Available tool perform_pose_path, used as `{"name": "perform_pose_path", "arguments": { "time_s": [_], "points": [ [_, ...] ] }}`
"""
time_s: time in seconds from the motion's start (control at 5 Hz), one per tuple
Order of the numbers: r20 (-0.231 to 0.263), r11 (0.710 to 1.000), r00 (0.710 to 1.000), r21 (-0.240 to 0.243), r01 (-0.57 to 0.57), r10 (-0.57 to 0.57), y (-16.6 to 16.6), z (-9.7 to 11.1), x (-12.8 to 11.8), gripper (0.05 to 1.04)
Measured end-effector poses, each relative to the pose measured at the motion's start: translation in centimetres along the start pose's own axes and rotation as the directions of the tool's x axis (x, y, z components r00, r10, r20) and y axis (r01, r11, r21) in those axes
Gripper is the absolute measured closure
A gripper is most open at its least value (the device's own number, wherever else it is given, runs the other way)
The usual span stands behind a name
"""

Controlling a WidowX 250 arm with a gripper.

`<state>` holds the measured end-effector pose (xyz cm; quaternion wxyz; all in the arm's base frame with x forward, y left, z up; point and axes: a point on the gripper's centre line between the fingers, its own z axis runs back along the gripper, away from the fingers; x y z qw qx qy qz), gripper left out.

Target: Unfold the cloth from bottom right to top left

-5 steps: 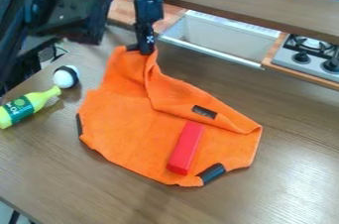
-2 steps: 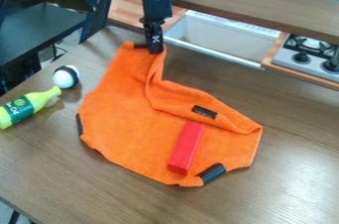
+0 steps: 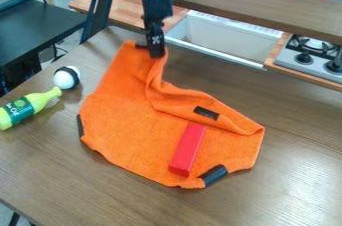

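The black gripper (image 3: 156, 53) hangs straight down over the top end of the orange cloth (image 3: 127, 115), its tip against the fabric beside a black corner patch. The cloth lies spread on the table, its upper right edge folded over in a ridge that runs from the gripper down to the right corner. A black patch shows on the folded strip, and others at the left edge and bottom right corner. On the lower part of the cloth rests a red block (image 3: 188, 149).
Left of the cloth are a white ball with a black band (image 3: 67, 77) and a yellow-green bottle (image 3: 27, 107). Behind stand a wooden shelf (image 3: 247, 0), a white sink basin (image 3: 224, 37) and a stove (image 3: 314, 57) at the right.
The gripper has shifted a little to the right, and the cloth's top end has moved and spread with it. The upper arm has drawn up and back. Block, ball and bottle are unmoved.
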<state>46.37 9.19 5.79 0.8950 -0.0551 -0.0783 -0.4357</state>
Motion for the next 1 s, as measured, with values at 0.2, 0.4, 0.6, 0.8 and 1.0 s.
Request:
{"name": "perform_pose_path", "arguments": {
  "time_s": [0.2,0.4,0.6,0.8,1.0],
  "points": [
    [-0.003,1.000,1.000,-0.007,0.023,-0.023,-0.7,-0.4,-0.3,0.084],
    [0.014,0.999,0.999,0.010,0.049,-0.049,-1.3,0.1,0.2,0.084],
    [0.051,0.995,0.995,0.038,0.089,-0.090,-2.2,1.6,1.3,0.084],
    [0.064,0.994,0.993,0.032,0.102,-0.104,-2.7,1.1,1.3,0.084],
    [0.085,0.995,0.991,0.022,0.100,-0.102,-2.4,3.0,2.1,0.084]
  ]
}}
